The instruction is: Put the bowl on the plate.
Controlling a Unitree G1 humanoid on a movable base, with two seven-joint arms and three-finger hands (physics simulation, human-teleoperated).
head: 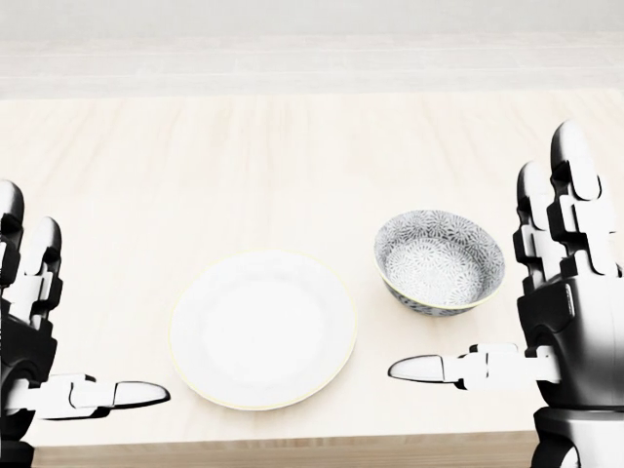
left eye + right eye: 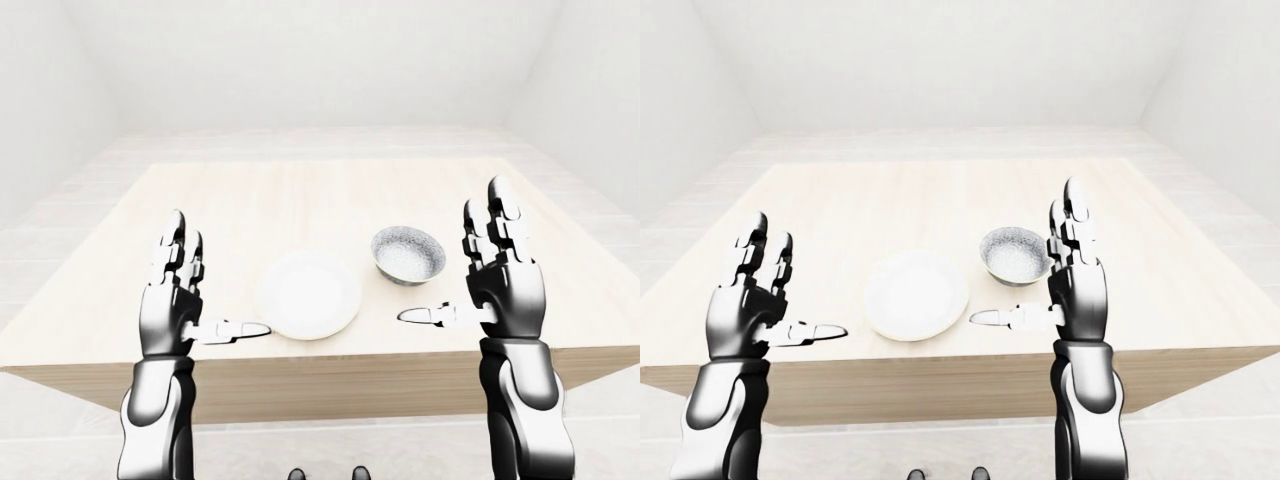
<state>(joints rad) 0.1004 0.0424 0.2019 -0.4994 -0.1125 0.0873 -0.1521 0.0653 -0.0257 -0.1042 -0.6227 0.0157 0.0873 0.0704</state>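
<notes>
The head view's left edge crops the left hand [image 1: 27,341].

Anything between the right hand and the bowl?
Nothing; in the head view only bare table shows between the right hand and the bowl.

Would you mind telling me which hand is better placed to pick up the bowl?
The right hand, I'd judge: it stands open just right of the bowl, while the left hand is left of the plate.
</notes>
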